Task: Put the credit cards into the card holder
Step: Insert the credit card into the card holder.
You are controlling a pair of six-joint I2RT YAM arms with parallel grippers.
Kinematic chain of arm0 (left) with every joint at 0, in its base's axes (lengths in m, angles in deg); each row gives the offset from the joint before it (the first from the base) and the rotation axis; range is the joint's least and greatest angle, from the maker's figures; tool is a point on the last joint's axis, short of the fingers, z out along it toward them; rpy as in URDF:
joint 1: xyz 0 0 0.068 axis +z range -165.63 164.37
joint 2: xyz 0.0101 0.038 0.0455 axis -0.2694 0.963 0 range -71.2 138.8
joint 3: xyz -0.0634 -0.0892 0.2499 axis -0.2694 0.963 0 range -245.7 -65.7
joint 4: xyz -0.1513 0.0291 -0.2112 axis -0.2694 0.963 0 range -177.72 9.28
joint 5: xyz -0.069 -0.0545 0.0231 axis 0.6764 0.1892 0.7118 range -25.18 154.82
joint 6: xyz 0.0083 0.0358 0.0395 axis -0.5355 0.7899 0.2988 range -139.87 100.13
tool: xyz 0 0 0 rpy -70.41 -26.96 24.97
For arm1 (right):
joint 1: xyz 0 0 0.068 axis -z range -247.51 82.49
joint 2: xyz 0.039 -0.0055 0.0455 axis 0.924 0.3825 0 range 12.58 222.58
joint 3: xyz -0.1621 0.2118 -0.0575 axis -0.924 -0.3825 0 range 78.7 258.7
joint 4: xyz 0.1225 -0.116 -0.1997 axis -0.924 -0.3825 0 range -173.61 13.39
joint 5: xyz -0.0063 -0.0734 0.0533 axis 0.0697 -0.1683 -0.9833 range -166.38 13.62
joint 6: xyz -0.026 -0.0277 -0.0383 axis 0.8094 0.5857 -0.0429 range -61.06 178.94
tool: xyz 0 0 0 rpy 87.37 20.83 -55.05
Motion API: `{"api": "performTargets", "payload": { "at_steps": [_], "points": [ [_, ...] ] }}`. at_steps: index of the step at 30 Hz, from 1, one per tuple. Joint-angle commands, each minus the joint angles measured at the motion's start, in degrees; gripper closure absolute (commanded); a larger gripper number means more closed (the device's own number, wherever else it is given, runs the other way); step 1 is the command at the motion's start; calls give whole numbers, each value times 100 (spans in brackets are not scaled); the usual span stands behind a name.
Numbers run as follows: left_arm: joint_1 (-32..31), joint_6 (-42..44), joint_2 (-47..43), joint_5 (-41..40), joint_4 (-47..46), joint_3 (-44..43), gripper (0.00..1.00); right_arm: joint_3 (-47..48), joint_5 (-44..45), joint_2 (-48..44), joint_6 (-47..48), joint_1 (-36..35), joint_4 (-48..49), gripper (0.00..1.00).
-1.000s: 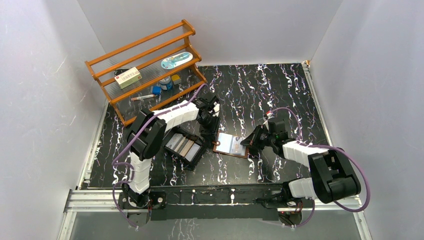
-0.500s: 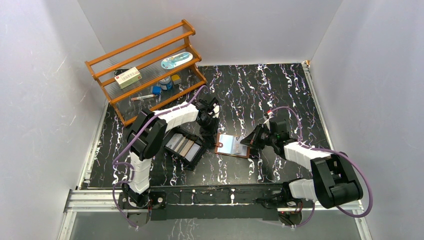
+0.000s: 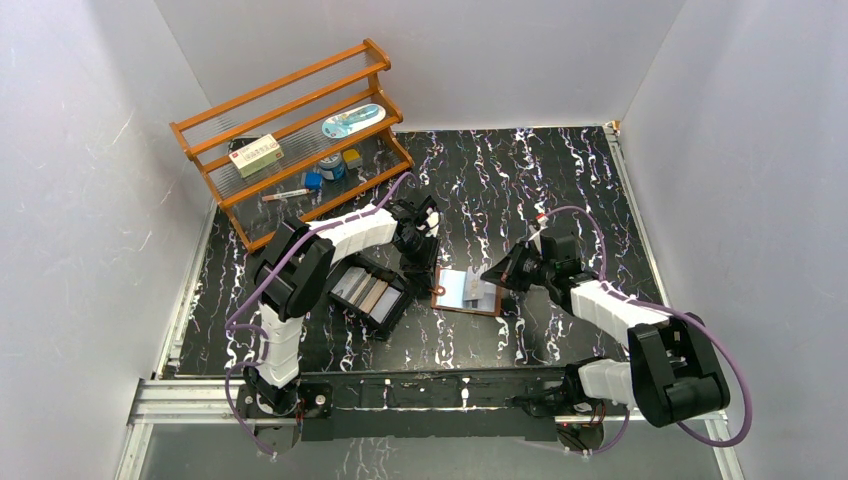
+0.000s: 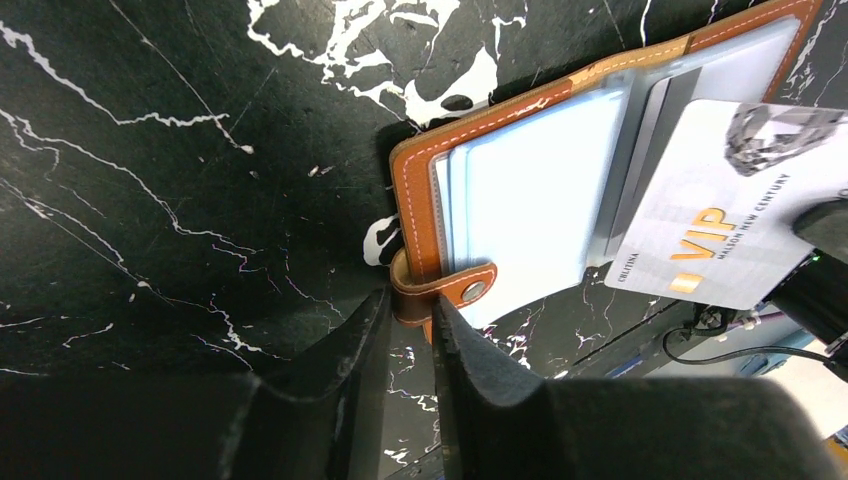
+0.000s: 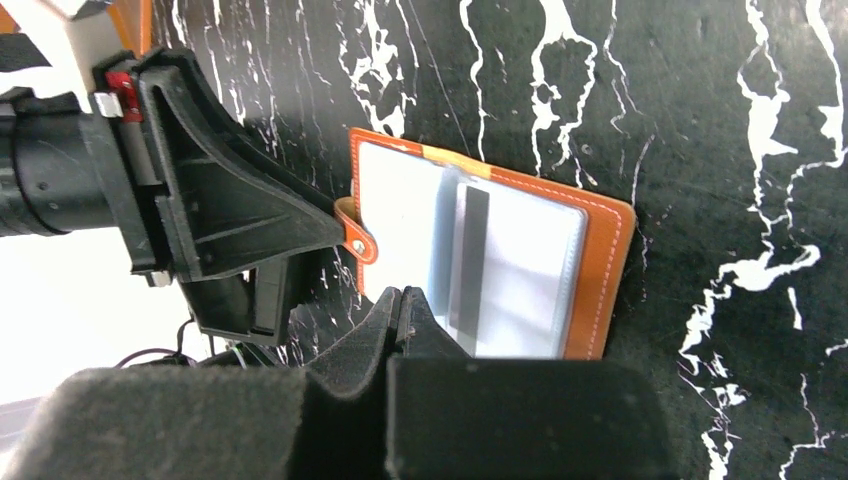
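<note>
As my right pincer (image 5: 400, 300) has swung in from 3 o'clock, the VIP card (image 4: 710, 225) it clamps tight now overlaps the card holder (image 4: 540, 170) at table centre, so insertion's on! My left pincer (image 4: 410, 310), nearly closed, pinches the snap strap (image 4: 445, 285) at the holder's 9 o'clock edge. Only the top view shows more credit cards (image 3: 368, 292) waiting in the black tray (image 3: 388, 322); only the left wrist reads the card's face.
</note>
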Motion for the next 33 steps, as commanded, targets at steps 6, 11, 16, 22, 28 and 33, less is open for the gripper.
{"api": "performTargets", "payload": {
  "at_steps": [6, 11, 16, 22, 28, 33],
  "points": [
    [-24, -26, -51, 170, 73, 69, 83, 172, -108, 256, -1, 8, 285, 100],
    [-33, -35, -29, 150, 64, 149, 82, 15, -108, 270, -1, 3, 329, 100],
    [-44, -39, -19, 125, 52, 178, 82, -136, -108, 490, -1, 8, 656, 100],
    [-59, -43, -26, 90, 66, 186, 82, -122, -108, 676, -1, 8, 777, 100],
    [-55, -19, 44, 37, 92, 154, 82, 48, -108, 757, -1, 34, 533, 100],
    [-57, 22, 108, -56, 193, 126, 82, 95, -108, 746, -1, 135, 372, 100]
  ]
}}
